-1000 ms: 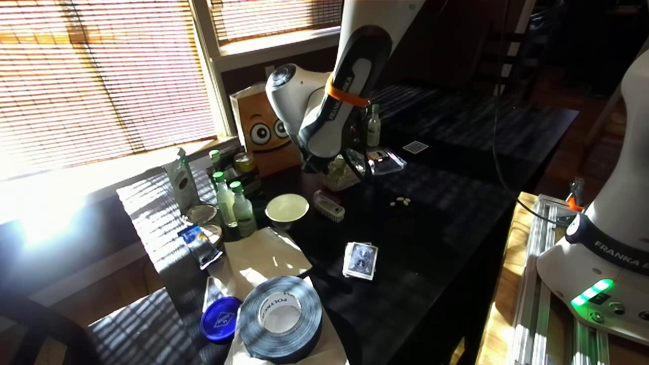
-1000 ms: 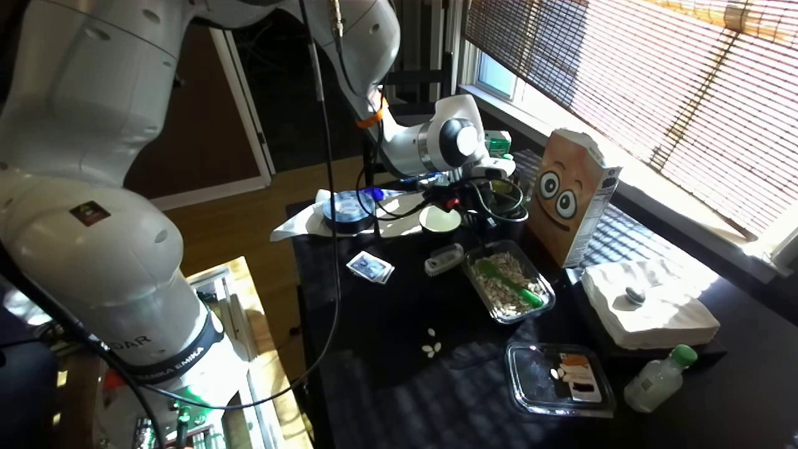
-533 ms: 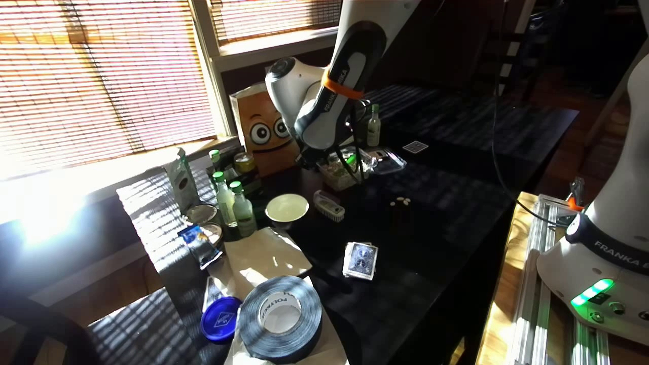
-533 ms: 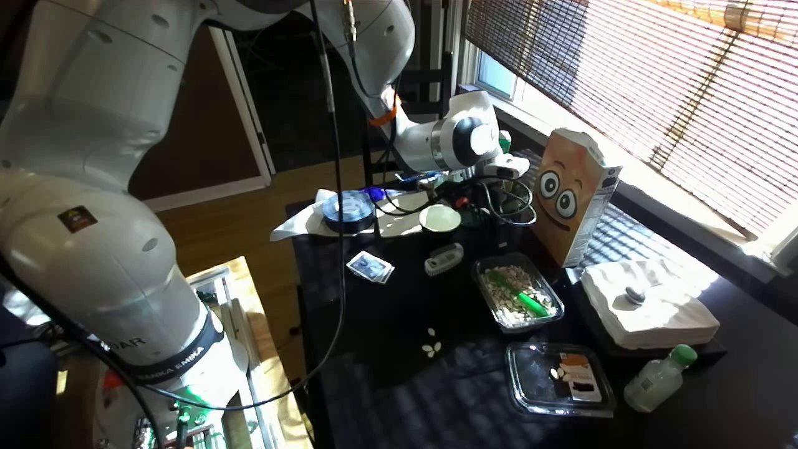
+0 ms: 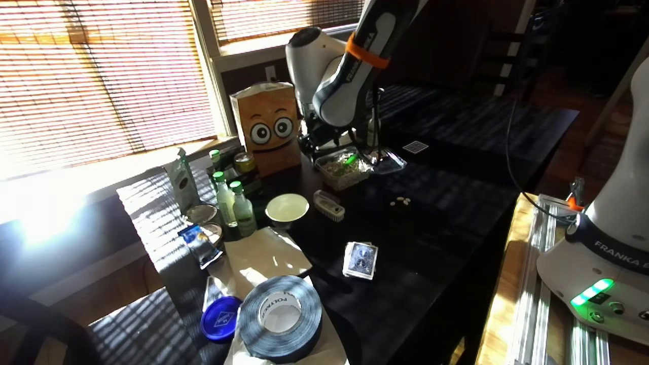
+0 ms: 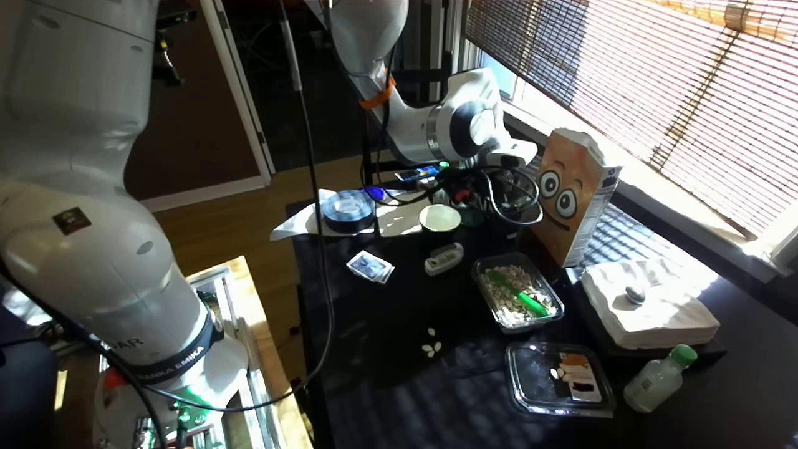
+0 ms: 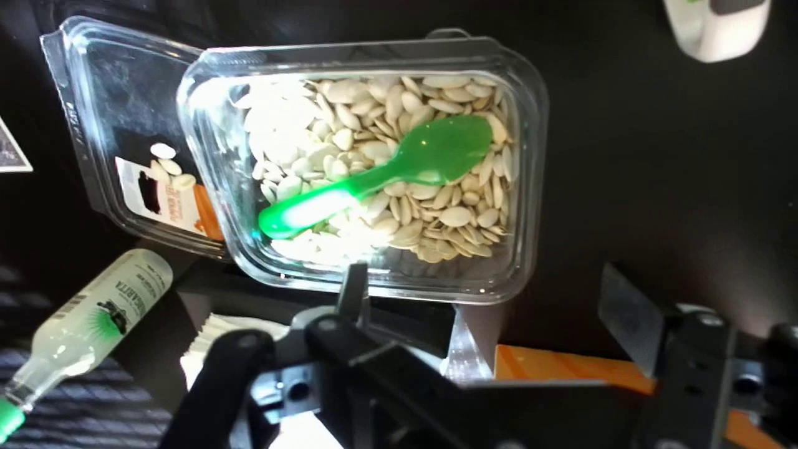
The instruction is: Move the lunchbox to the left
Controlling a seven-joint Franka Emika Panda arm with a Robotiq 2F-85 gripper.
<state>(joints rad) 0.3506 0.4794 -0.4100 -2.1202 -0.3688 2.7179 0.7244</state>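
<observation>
The lunchbox (image 7: 537,162) is a clear, shallow rectangular container, and it rests on the dark table. Pale seeds (image 7: 349,93) and a green spoon (image 7: 442,149) lie inside it. It shows in both exterior views, with its wall (image 5: 345,181) below my gripper (image 5: 327,142). In the wrist view the jaws stand wide apart with nothing held between them. One finger (image 7: 355,290) overlaps the near rim in the picture; whether it touches cannot be told. Past the lunchbox's corner, the other finger (image 7: 633,318) is over bare table. Cables cover most of the gripper in an exterior view.
A clear lid (image 6: 533,374) lies beside the lunchbox. The brown box with eyes (image 6: 570,199) stands close by the gripper. Around them are a brush (image 6: 444,259), a bowl (image 6: 439,218), a napkin stack (image 6: 654,305), a bottle (image 6: 658,380), cards (image 6: 371,267) and loose seeds (image 6: 432,343).
The lunchbox shifted slightly towards the clear lid in the first half second, then stayed. My gripper let go, opened and rose above it.
</observation>
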